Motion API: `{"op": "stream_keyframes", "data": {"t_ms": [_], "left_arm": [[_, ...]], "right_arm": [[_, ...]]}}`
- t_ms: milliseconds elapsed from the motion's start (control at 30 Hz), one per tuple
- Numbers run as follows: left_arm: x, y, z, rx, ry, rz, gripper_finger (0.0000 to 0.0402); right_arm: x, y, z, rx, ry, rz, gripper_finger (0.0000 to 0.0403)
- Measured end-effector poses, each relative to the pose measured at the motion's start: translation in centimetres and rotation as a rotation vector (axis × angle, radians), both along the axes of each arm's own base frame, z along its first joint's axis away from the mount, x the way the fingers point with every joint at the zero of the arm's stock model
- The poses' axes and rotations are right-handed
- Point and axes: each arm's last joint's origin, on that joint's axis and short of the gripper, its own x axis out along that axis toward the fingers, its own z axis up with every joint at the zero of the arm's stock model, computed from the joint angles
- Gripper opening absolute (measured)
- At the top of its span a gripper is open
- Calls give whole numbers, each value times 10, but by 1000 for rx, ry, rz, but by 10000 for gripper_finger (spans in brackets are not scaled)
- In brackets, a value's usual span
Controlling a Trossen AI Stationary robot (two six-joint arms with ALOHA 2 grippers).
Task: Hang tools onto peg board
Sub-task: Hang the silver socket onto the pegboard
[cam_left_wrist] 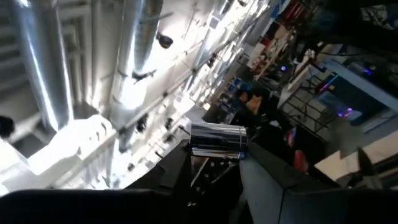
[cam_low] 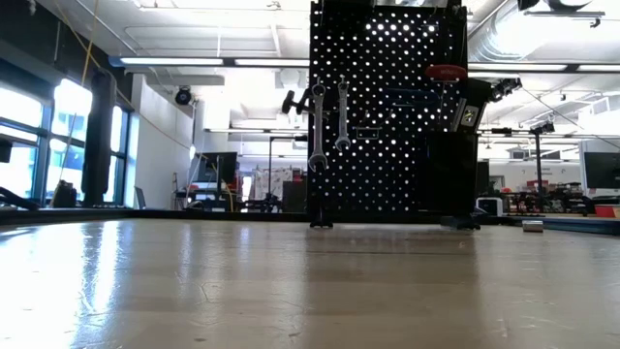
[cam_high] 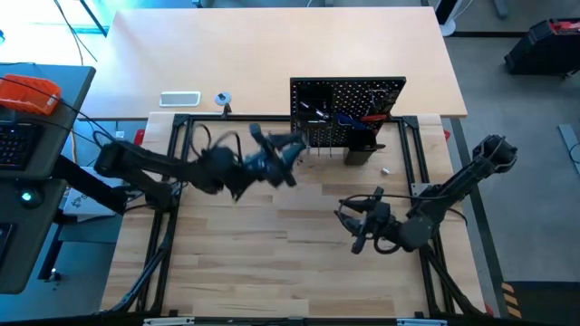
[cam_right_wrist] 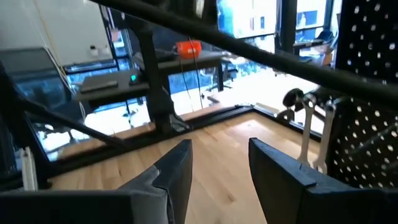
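One peg board [cam_low: 387,111] stands upright at the far side of the table [cam_high: 272,263]. Two silver wrenches [cam_low: 329,121] hang side by side on its left part. A red-handled screwdriver [cam_low: 446,72] sits high on its right, and a blue-handled tool [cam_low: 407,95] hangs near the middle. One black bin [cam_low: 448,179] is fixed low on the right. One small metal bit [cam_low: 533,226] lies on the table, to the right of the board.

The left gripper [cam_high: 288,149] is raised just beside the board's left edge; its jaws are closed on one shiny metal cylinder [cam_left_wrist: 217,139], which lies crosswise between them.

The right gripper [cam_high: 355,226] hovers over the table, well apart from the board. Its jaws stand open with nothing between them; bare wood shows in the gap.
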Motion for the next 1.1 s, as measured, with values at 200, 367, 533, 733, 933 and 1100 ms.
{"op": "stream_keyframes", "data": {"t_ms": [200,367,533,733,933,1100], "left_arm": [[1,43,42,-174,32,-8,107],[3,78,71,-357,85,26,107],[5,101,85,-521,165,12,108],[12,119,80,-666,277,0,109],[12,123,81,-716,302,-55,112],[12,123,82,-713,296,-71,149]], "right_arm": [[-1,-1,-11,31,54,-9,151],[-2,-1,-15,60,69,7,151],[-2,0,-16,62,76,25,151],[-2,0,-16,62,75,28,151],[-2,0,-16,63,77,34,151],[-2,0,-16,63,77,35,151]]}}
